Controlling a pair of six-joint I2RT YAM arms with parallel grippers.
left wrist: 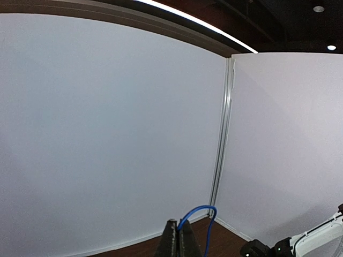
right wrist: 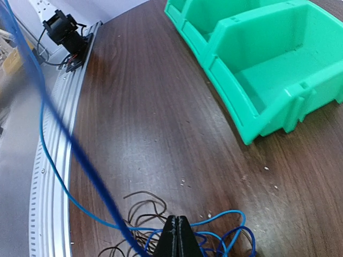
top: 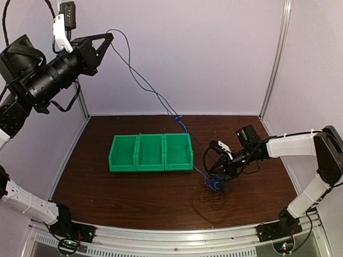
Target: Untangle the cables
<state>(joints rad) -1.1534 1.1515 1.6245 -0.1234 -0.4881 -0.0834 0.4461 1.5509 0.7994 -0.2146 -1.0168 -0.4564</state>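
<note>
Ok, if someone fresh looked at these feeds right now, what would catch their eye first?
First the blue cable, stretched in a long line from the left hand, held high at the back left, down to the table. Next the tangle of blue and black cables at front right, with the shut right hand just above it, and the row of three green bins mid-table.

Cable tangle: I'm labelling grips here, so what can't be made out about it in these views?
Right wrist: which strand, if any, the right gripper pinches; its shut jaws cover the contact.
Top external: how the black cables and blue cable cross; too small, dark on dark wood.
Left wrist: black cables out of frame.
</note>
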